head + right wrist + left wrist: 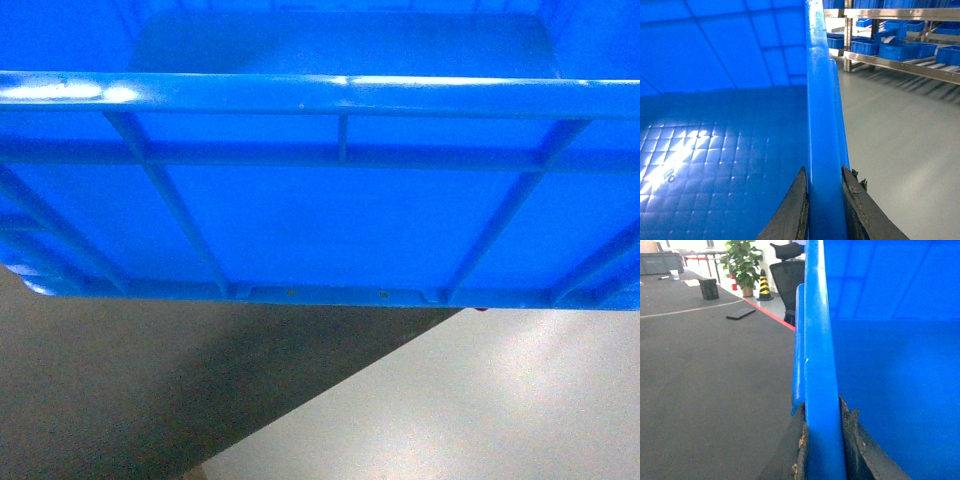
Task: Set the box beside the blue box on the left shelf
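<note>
Box (330,215) fills nearly the whole head view: a blue open-top crate seen from just above its near wall, with a thick glossy rim across the top of the frame, slanting ribs down the wall, and two small pale dots on the base edge. It is held up off the floor (430,400), which shows below it as a dark grey area on the left and a pale grey area on the right. Its inside is bare; the right wrist view shows a grid-patterned bottom catching light.

A shelf (900,60) with metal rails stands well apart from the box in the right wrist view, across pale floor, with several smaller blue crates (902,49) on its tiers. I cannot tell whether this is the left shelf.

In the left wrist view, dark floor stretches to a red line (772,315), with an office chair (787,277), a potted plant (744,262), and a striped cone (764,286) beyond, and a black basket (709,288) and a flat dark object (740,314) on the near side.

Left gripper (824,450) clamps the box's side rim, one dark worn finger on each face of the wall. Right gripper (824,210) clamps the opposite rim the same way, jaws closed tight on the plastic.
</note>
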